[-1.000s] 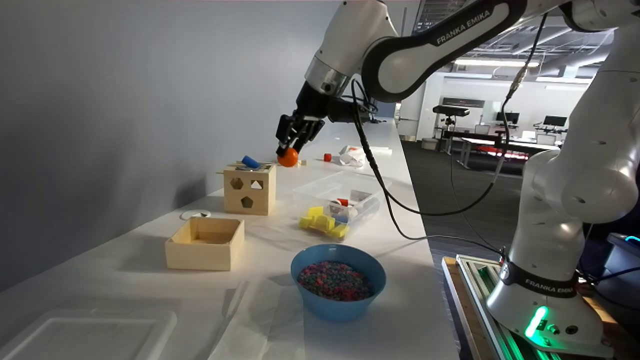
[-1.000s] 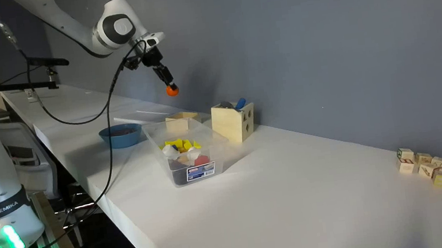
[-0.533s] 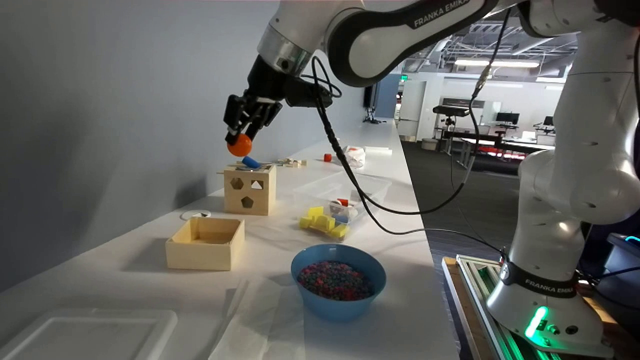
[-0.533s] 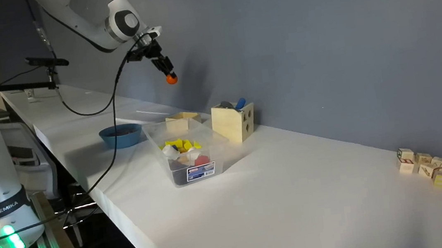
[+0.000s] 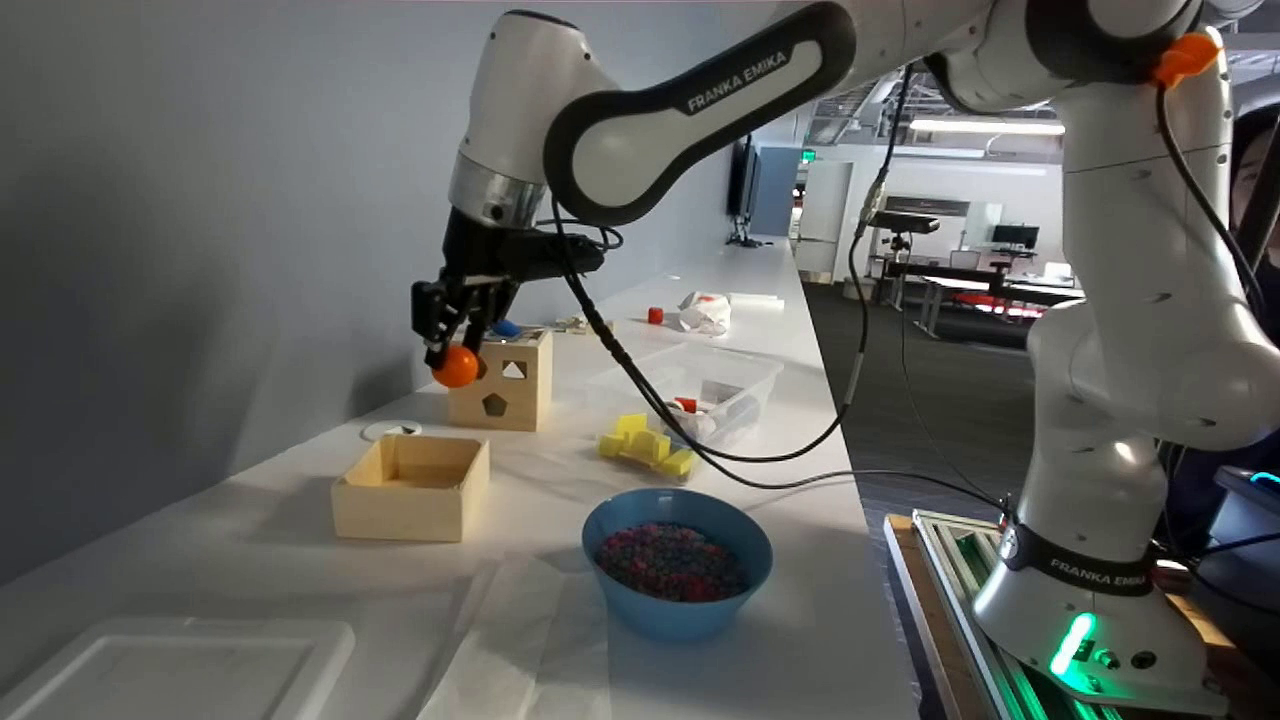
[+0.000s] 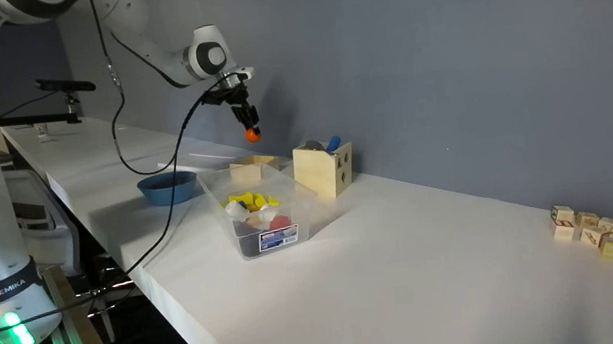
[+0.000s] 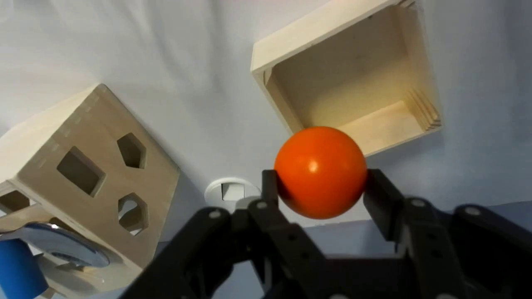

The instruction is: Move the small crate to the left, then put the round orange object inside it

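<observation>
Gripper [image 7: 322, 181]: yep, it's pinching the orange ball [image 7: 319, 166], one black fingertip [image 7: 269, 185] touching each side
Where's the ball: up in the air over the table [image 5: 800, 620], left of centre in both exterior views, showing above the small crate [image 5: 397, 512] and clearly apart from it
Small crate: pale wood, sitting flat on the table, left half of both exterior views; upper right in the wrist view, where the ball hides a bit of its lower rim
Wooden cube [image 7: 118, 180]: the one with shaped holes, left side of the wrist view; blue thing [image 7: 18, 270] and shiny metal piece [image 7: 62, 243] on top, can't make out what they are
Blue bowl [image 5: 675, 622]: lower middle of an exterior view, loaded with tiny reddish and dark bits [image 5: 670, 565]
Clear bin [image 6: 304, 230]: left of centre in an exterior view; yellow pieces [image 6: 252, 200] show there too, can't tell if inside or behind
Little blocks [image 6: 592, 226]: bunched up, lower right of an exterior view
White panel [image 5: 190, 670]: flat, lower left of an exterior view
</observation>
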